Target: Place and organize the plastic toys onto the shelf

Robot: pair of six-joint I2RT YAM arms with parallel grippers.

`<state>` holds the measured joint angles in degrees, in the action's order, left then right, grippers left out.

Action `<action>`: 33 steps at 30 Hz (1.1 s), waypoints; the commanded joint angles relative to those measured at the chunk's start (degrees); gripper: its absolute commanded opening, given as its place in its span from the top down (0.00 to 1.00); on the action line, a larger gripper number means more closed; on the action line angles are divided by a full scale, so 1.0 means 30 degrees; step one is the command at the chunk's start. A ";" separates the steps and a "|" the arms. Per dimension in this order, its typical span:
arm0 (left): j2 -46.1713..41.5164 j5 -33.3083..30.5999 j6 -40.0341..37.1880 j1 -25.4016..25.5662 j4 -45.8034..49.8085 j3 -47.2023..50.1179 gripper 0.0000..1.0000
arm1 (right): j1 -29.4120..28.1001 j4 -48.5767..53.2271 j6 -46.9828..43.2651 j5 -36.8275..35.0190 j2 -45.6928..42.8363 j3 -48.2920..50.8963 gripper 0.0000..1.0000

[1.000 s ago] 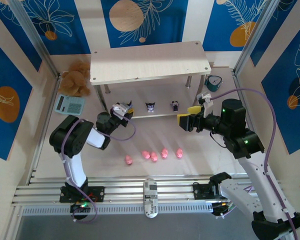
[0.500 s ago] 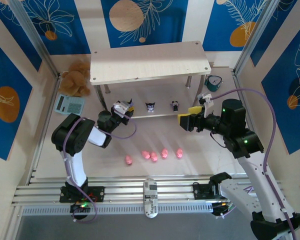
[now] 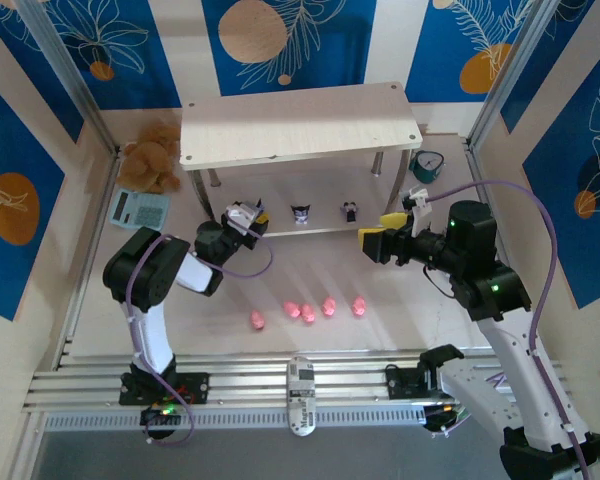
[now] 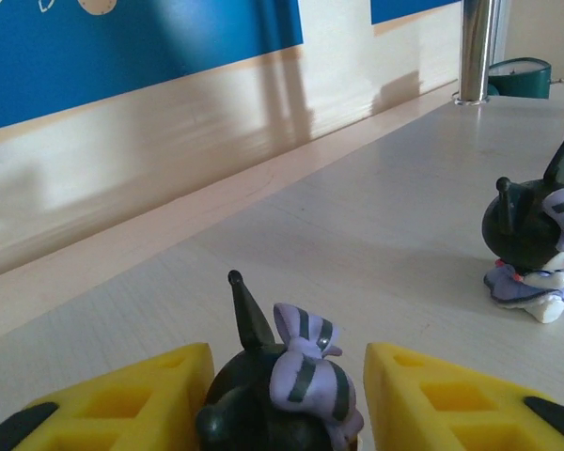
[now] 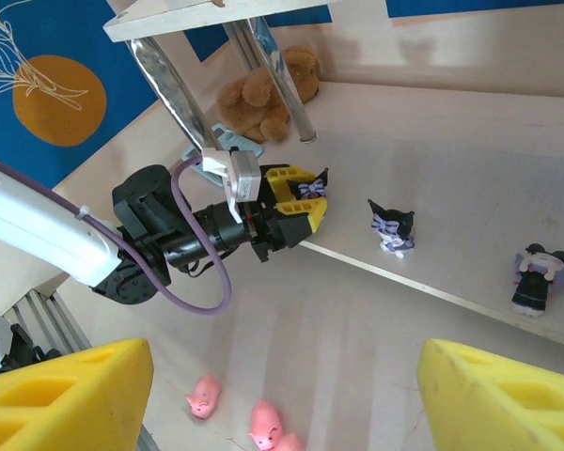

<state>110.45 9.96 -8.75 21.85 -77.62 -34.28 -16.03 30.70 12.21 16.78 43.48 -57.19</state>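
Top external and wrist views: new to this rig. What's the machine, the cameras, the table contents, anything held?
Two robot arms, bolted at the table's near edge. One camera looks down from above; one rides each wrist. The two-tier pale wood-grain shelf has two small dark figurines on its lower board. A third dark figurine with a striped bow sits between the left gripper's yellow fingers there; gripped or loose, I cannot tell. The right gripper is open and empty. Five tiny pink plastic pigs lie on the table.
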 commanded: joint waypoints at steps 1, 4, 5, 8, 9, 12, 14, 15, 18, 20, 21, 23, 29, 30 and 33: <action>-0.0130 -0.0211 -0.0250 -0.0214 -0.0976 0.0177 0.51 | 0.0130 0.0080 0.0226 0.0354 -0.0322 0.0357 0.25; -0.0212 -0.0301 -0.0260 -0.0184 -0.0990 0.0287 0.43 | 0.0172 0.0054 0.0263 0.0412 -0.0344 0.0340 0.25; -0.0225 -0.0356 -0.0246 -0.0193 -0.0988 0.0316 0.41 | 0.0174 0.0051 0.0289 0.0435 -0.0346 0.0342 0.25; -0.0312 -0.0454 -0.0232 -0.0188 -0.0982 0.0439 0.35 | 0.0188 0.0051 0.0279 0.0443 -0.0345 0.0313 0.25; -0.0335 -0.0504 -0.0273 -0.0185 -0.0990 0.0468 0.34 | 0.0205 0.0022 0.0285 0.0445 -0.0344 0.0313 0.25; -0.0373 -0.0621 -0.0381 -0.0188 -0.0979 0.0529 0.33 | 0.0241 0.0022 0.0272 0.0414 -0.0344 0.0311 0.25; -0.0392 -0.0627 -0.0445 -0.0192 -0.0983 0.0529 0.33 | 0.0279 0.0034 0.0268 0.0413 -0.0344 0.0313 0.25; -0.0377 -0.0651 -0.0449 -0.0186 -0.0965 0.0529 0.33 | 0.0276 0.0021 0.0278 0.0414 -0.0345 0.0313 0.25; -0.0437 -0.0566 -0.0369 -0.0192 -0.0987 0.0501 0.31 | 0.0305 -0.0015 0.0270 0.0413 -0.0319 0.0338 0.25; -0.0570 -0.0411 -0.0312 -0.0163 -0.0990 0.0478 0.30 | 0.0316 -0.0035 0.0263 0.0418 -0.0280 0.0342 0.25; -0.0657 -0.0268 -0.0303 -0.0137 -0.0990 0.0455 0.29 | 0.0329 -0.0030 0.0266 0.0421 -0.0245 0.0313 0.25; -0.0767 -0.0059 -0.0317 -0.0053 -0.0987 0.0398 0.28 | 0.0322 -0.0028 0.0252 0.0551 -0.0196 0.0269 0.25; -0.1177 0.0811 -0.0921 0.0533 0.0927 -0.0383 0.26 | 0.0332 -0.0144 0.0352 0.0706 -0.0052 0.0397 0.25; -0.1287 0.1026 -0.1031 0.0669 0.1507 -0.0599 0.26 | 0.0328 -0.0137 0.0340 0.0678 -0.0075 0.0404 0.25; -0.1477 0.1324 -0.1261 0.0905 0.3153 -0.1219 0.26 | 0.0306 -0.0125 0.0325 0.0649 -0.0094 0.0399 0.25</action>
<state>108.01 11.16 -10.92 23.53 -73.12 -35.62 -15.29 30.72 12.62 17.47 43.40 -56.64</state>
